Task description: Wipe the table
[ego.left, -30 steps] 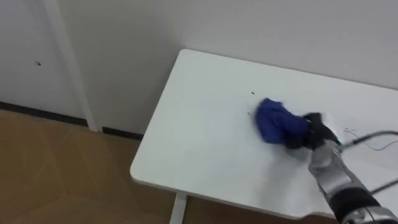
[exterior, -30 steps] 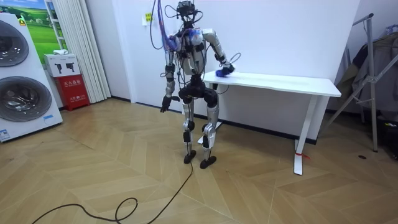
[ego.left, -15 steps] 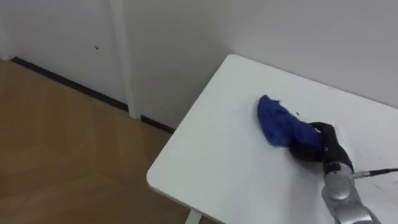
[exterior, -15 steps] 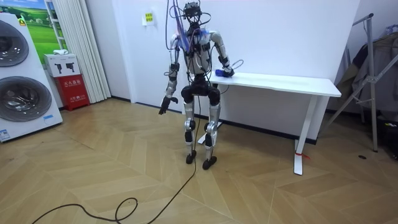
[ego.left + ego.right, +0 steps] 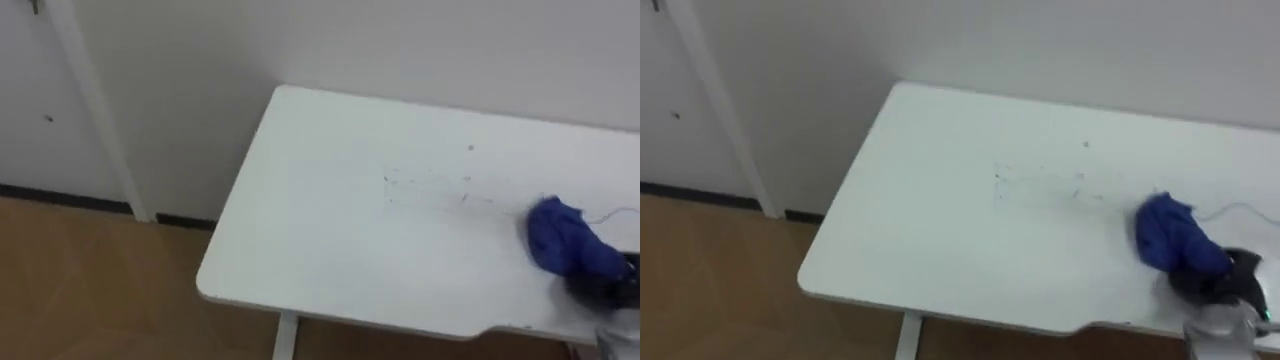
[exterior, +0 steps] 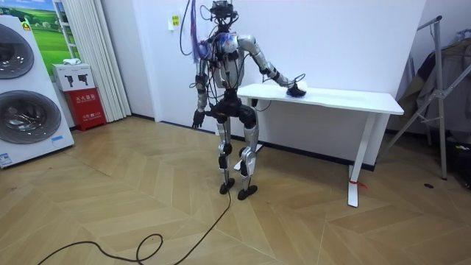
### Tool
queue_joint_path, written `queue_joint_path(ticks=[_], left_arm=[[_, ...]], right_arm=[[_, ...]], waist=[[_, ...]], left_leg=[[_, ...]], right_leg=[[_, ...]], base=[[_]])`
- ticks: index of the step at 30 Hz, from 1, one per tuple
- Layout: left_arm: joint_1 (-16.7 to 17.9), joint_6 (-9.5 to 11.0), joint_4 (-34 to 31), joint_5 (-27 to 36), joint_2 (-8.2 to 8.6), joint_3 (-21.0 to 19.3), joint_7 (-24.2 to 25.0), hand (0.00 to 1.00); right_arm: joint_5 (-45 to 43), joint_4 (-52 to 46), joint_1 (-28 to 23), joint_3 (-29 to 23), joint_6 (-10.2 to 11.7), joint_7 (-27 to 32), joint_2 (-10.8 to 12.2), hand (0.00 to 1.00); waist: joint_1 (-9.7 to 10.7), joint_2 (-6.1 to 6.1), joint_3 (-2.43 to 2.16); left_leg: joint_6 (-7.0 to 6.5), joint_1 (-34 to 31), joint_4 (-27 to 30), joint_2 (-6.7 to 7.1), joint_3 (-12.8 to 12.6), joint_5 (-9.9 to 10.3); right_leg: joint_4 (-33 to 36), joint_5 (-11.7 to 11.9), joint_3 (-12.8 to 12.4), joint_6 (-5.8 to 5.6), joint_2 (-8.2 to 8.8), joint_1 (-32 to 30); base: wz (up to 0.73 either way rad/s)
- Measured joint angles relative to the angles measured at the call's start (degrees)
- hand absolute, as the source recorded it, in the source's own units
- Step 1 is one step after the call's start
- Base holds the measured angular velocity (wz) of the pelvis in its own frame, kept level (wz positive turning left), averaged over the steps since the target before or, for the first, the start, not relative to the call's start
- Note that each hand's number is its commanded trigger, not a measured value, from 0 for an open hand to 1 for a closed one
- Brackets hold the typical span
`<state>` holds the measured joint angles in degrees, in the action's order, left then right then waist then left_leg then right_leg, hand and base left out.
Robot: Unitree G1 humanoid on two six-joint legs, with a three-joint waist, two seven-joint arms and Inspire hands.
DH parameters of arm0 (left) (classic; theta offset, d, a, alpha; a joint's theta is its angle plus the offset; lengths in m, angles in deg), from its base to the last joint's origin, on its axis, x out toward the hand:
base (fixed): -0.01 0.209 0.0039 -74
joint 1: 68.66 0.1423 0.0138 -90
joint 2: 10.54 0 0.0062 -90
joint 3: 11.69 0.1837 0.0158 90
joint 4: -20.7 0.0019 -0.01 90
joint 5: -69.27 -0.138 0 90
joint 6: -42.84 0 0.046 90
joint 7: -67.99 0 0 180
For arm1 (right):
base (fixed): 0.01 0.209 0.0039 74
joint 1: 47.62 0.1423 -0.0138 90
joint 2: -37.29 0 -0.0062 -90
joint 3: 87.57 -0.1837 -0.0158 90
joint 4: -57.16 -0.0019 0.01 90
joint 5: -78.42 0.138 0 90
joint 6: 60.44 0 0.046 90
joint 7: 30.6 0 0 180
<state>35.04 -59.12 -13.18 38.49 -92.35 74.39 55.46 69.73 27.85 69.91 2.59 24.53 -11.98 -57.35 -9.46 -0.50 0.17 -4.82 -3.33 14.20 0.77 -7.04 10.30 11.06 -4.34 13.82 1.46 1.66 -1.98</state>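
Cloth: crumpled blue cloth [image 5: 562,238], bunched into a lump on the table top at 4 o'clock in the eye views, near the table's front edge.
Table: white rectangular table [image 5: 320,230] with rounded corners, set against a pale wall; wooden floor [image 5: 90,290] lies below at 8 o'clock.
Right hand: dark right hand [image 5: 1222,280] touches the cloth's 4 o'clock end. It clutches the cloth.
Left hand: left hand [image 6: 197,118] hangs idle by the hip; too small to tell its state.
Stance: robot stands by the table's short end, at the room view's left, with its right arm stretched far over the top.
Marks: faint grey specks [image 5: 430,185] at 10 o'clock from the cloth, apart from it.
Stage: wiping looks under way, with the specks not yet cleared.
Risk 1: a stroke toward 6 o'clock could carry the cloth over the front edge onto the floor.
Risk 2: the bunched lump covers only a narrow band, so a pass toward 10 o'clock may miss specks.
Risk 3: with the arm this extended, downward pressure is probably weak, and the hand may slide off the cloth.
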Motion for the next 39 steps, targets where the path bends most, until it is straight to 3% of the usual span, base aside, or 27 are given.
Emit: queue_joint_path(ticks=[3, 6, 10, 13, 15, 17, 19, 20, 23, 26, 29, 31, 32, 34, 35, 36, 37, 38, 39], left_arm=[[-3.2, 0.5, -0.1, 1.1, -0.31, 2.7, 0.4, 0.00], [-2.9, 0.5, -1.0, 2.3, -0.66, 3.7, 0.3, 0.00], [0.0, -0.5, -1.0, 4.5, -2.02, 3.6, 0.2, 0.00], [1.6, -0.6, -1.0, 5.5, -2.02, 3.5, -0.2, 0.00], [2.2, -0.2, -1.2, 5.0, -2.01, 2.8, -1.1, 0.00], [2.9, -0.1, -2.1, 2.3, -1.65, 1.0, -1.5, 0.00], [4.3, -0.2, -3.4, 0.3, -0.82, -0.8, -2.3, 0.00], [5.4, -0.2, -3.5, -1.6, -0.44, -2.1, -2.3, 0.00], [6.2, -0.5, -3.5, -3.9, 0.07, -5.1, -2.2, 0.00], [5.7, -0.5, -3.6, -4.1, 0.12, -6.0, -2.4, 0.00], [4.7, -0.2, -3.6, -2.8, 0.16, -4.3, -2.5, 0.00], [3.1, -0.1, -3.0, -0.9, 0.11, -2.2, -2.9, 0.00], [1.1, 0.3, -1.6, 0.4, -0.21, -1.1, -3.2, 0.00], [-3.0, 1.6, 2.1, 1.1, -0.89, 0.6, -3.2, 0.00], [-3.8, 2.2, 2.4, 1.4, -1.23, 0.8, -3.3, 0.00], [-4.8, 3.2, 2.5, 1.4, -1.86, 0.9, -3.2, 0.00], [-5.3, 3.7, 2.5, 1.4, -2.24, 0.9, -3.2, 0.00], [-6.3, 4.4, 2.6, 1.7, -2.61, 0.9, -3.0, 0.00], [-7.3, 4.7, 2.2, 2.2, -3.11, 1.2, -2.8, 0.00]], right_arm=[[-2.5, 1.6, 8.3, 5.6, 0.3, -2.5, 0.9, 1.00], [-2.9, 1.6, 11.4, 6.0, 0.1, -3.3, 0.7, 1.00], [-2.9, 1.3, 9.2, 7.0, 2.0, -4.3, -0.1, 1.00], [-2.4, 1.4, 2.8, 6.5, 5.9, -3.6, -0.1, 1.00], [-0.8, 1.4, -4.0, 2.5, 9.5, -1.7, 0.0, 1.00], [-0.6, 1.4, -9.1, -0.9, 11.7, 0.2, 0.0, 1.00], [-0.6, 1.4, -13.7, -4.1, 13.0, 3.0, -0.2, 1.00], [-0.6, 1.3, -16.6, -6.0, 13.3, 4.2, -0.2, 1.00], [-0.6, 0.9, -21.3, -9.5, 13.3, 5.1, -0.4, 1.00], [-0.7, -1.2, -24.0, -9.9, 13.1, 5.5, -0.3, 1.00], [-0.6, -3.7, -22.6, -8.0, 9.1, 5.8, 1.3, 1.00], [-0.5, -4.7, -20.0, -6.2, 5.7, 5.9, 2.4, 1.00], [-0.6, -4.7, -17.2, -4.1, 3.2, 5.9, 3.4, 1.00], [-1.3, -4.5, -11.4, 1.8, -0.8, 5.8, 6.2, 1.00], [-2.0, -4.3, -9.6, 3.5, -1.4, 5.5, 7.2, 1.00], [-3.3, -3.9, -6.0, 6.4, -1.7, 4.8, 8.8, 1.00], [-3.4, -4.0, -4.4, 7.6, -1.7, 4.3, 9.6, 1.00], [-3.4, -3.7, -1.0, 9.5, -1.3, 3.3, 10.2, 1.00], [-3.5, -2.4, 2.2, 10.5, -0.7, 2.0, 10.0, 1.00]], waist=[[-2.2, 0.79, 0.92], [-4.2, 0.47, 1.03], [-4.0, -1.68, 0.69], [-1.9, -2.14, 0.63], [-0.9, -2.83, -0.02], [-0.2, -3.24, -0.65], [0.8, -3.43, -1.10], [1.5, -3.66, -1.66], [2.8, -3.74, -1.90], [3.8, -3.56, -2.12], [2.7, -2.78, -2.00], [0.6, -2.11, -1.78], [-1.6, -2.04, -1.37], [-6.1, -1.79, -0.88], [-7.1, -1.79, -0.66], [-8.5, -2.20, 0.00], [-9.1, -2.43, 0.25], [-11.1, -2.66, 0.65], [-11.7, -2.78, 1.05]], left_leg=[[0.91, -2.8, -0.6, -0.02, 1.8, -1.7], [2.11, -4.1, -2.4, -0.07, 3.1, -3.6], [3.20, -3.6, -2.9, -0.24, 4.6, -4.1], [3.37, -0.8, -2.8, 0.02, 4.6, -3.9], [2.95, 2.0, -3.2, 0.50, 4.1, -3.2], [2.66, 3.8, -3.2, 0.87, 4.3, -2.5], [2.28, 6.0, -3.4, 1.09, 4.2, -1.4], [2.02, 7.2, -3.6, 1.21, 4.1, -0.9], [1.50, 9.9, -3.2, 1.28, 3.6, 0.7], [1.15, 11.3, -2.6, 1.22, 2.4, 1.5], [1.06, 12.5, -2.1, 0.33, 0.1, 2.4], [1.19, 12.6, -1.1, -1.06, -2.9, 3.0], [1.58, 12.2, -0.1, -2.06, -5.7, 3.5], [2.91, 10.9, 2.0, -4.63, -10.2, 4.3], [3.49, 10.4, 2.6, -5.59, -10.8, 4.4], [4.58, 8.7, 3.8, -7.07, -11.3, 4.6], [5.12, 7.5, 4.5, -7.87, -11.4, 4.7], [6.27, 5.2, 6.0, -9.61, -11.2, 4.7], [7.32, 2.8, 7.1, -11.59, -10.3, 4.4]], right_leg=[[-0.4, 0.3, 0.7, 1.12, -0.08, -3.0], [-0.3, -1.1, 2.6, 2.11, -0.05, -4.7], [-0.4, -2.6, 5.7, 3.10, -0.16, -3.5], [-1.8, -4.2, 7.9, 2.61, -0.06, 0.7], [-2.3, -5.7, 8.2, 1.95, 0.03, 4.4], [-2.4, -6.5, 8.3, 1.41, 0.20, 6.7], [-2.4, -7.1, 8.3, 0.77, 0.38, 9.0], [-2.4, -7.3, 8.0, 0.48, 0.54, 10.2], [-2.3, -7.5, 7.2, -0.14, 0.76, 13.3], [-1.4, -7.9, 6.5, -0.58, 0.99, 14.2], [2.1, -8.2, 5.3, -0.81, 1.11, 13.2], [7.1, -9.0, 5.5, -1.84, 1.64, 10.3], [12.8, -10.0, 6.9, -2.45, 3.68, 7.5], [21.9, -12.7, 6.8, -3.15, 10.51, 2.7], [22.5, -12.9, 7.0, -3.38, 12.23, 2.2], [22.1, -12.6, 7.8, -3.86, 15.51, 1.6], [21.0, -12.2, 8.1, -4.34, 17.03, 1.4], [18.3, -11.3, 8.2, -5.48, 19.39, 0.9], [14.6, -9.3, 7.9, -6.25, 20.52, 0.9]], base=[[0.14], [0.32], [0.41], [0.65], [0.73], [0.38], [0.18], [-0.07], [-0.12], [-0.19], [-0.46], [-0.86], [-1.18], [-1.21], [-0.89], [-0.50], [-0.43], [-0.14], [0.00]])
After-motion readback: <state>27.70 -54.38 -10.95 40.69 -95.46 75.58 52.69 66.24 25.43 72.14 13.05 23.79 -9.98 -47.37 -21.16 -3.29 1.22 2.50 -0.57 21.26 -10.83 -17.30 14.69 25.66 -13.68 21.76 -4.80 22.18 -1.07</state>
